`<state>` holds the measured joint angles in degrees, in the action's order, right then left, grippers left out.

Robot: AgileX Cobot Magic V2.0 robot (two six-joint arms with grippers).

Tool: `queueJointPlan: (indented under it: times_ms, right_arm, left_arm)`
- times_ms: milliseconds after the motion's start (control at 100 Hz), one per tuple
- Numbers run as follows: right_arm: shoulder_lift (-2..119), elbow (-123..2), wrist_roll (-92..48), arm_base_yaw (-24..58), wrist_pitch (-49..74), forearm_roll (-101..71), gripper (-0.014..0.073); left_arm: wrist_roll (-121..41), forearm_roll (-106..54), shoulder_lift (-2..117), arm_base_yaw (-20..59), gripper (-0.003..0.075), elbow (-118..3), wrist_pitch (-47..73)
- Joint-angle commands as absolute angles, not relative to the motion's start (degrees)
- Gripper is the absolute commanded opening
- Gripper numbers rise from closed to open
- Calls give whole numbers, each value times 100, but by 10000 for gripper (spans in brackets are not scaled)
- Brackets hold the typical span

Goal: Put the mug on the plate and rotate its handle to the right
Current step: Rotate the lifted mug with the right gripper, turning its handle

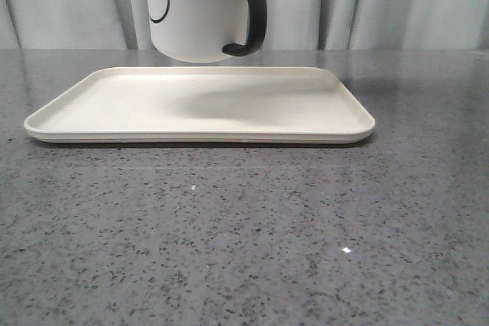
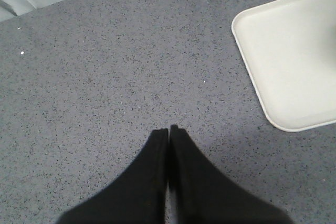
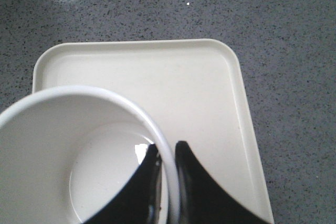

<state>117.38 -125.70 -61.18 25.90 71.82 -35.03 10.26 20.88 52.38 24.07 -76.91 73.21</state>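
the right gripper [image 3: 167,153] is being shown clamped on the rim of the mug [image 1: 197,9], one black finger inside the cup and the other outside the white wall, as seen in the right wrist view. the mug is being held in the air above the plate [image 1: 114,104], its base clear of the cream surface and its top cut off by the upper edge of the front view. part of a black smiley face is being shown on its left side, and the handle [image 1: 252,14] is being pointed to the right of the front view. a soft shadow is being cast on the plate beneath the mug, toward the middle and right of the tray. the plate is being seen lying flat on the grey speckled table [image 1: 244,250], its long side running across the front view. in the right wrist view the mug's open mouth is being seen from above, empty, with a corner of the plate beyond it. the left gripper [image 2: 168,130] is being kept apart from the work, its two black fingers pressed together with nothing between them, hanging over bare table just beside one rounded corner of the plate. pale curtain folds [image 1: 397,1] are being seen behind the table.
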Motion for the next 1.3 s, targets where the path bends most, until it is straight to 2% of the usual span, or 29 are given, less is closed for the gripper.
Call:
queueJointPlan:
  times_ms: [0,420,800,1290]
  right_arm:
    - [11386,-12693,-6046,2552,7669,-3842,-65]
    - [11386,-12693,-5851,2552,7658,-4445,-65]
    - [11386,-12693,-5670,2552,7663,-3255,-65]
    - [11386,-12693,-5658,2552,7663,-3182,-65]
  left_arm:
    - [1095,2173,5210,2440,-20,-7807,7224]
    - [1095,2173,5210,2440,-20,-7807,7224]
    - [1095,2173,5210,2440,-20,-7807,7224]
    - [1095,2173,5210,2440,-20,-7807,7224]
